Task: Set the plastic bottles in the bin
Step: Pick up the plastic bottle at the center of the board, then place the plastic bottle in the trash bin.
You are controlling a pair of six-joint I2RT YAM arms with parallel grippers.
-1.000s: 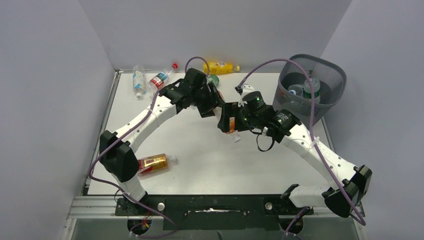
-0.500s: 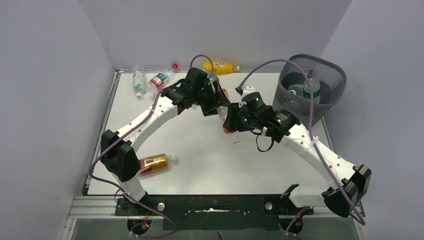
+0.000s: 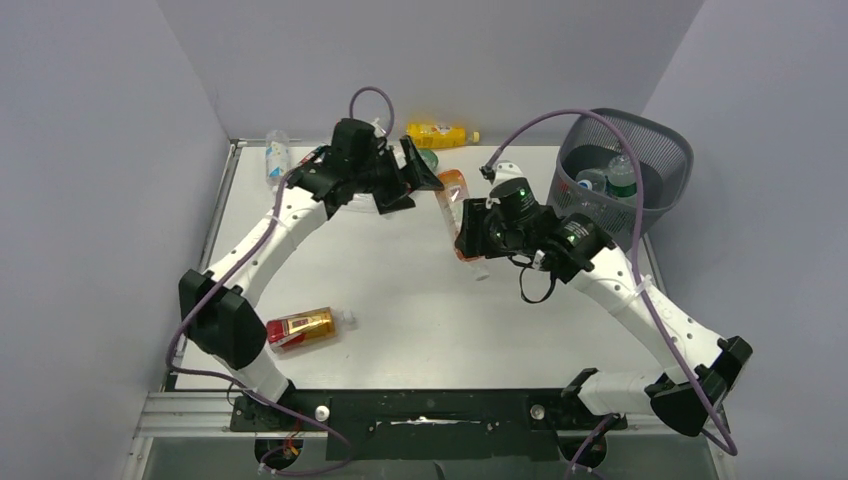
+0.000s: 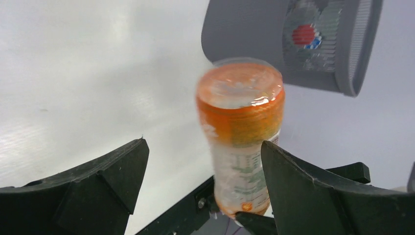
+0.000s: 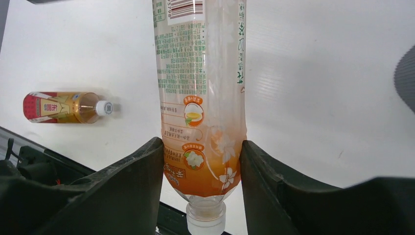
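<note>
An orange-labelled plastic bottle hangs in the air over the middle of the table, cap end toward the right arm. My right gripper is shut on its lower body, both fingers pressed on the label just above the white cap. My left gripper stands open just left of the bottle's base, which shows ahead of its right finger. The dark mesh bin stands at the far right with bottles inside; the left wrist view shows it behind the held bottle.
An amber bottle with a red label lies near the left arm's base, also seen in the right wrist view. A yellow bottle and a clear bottle lie along the back edge. A green bottle sits behind the left gripper.
The left gripper has opened and drawn back to the left, letting go of the orange bottle. The right gripper closed on the bottle and now holds it alone, lifted slightly.
</note>
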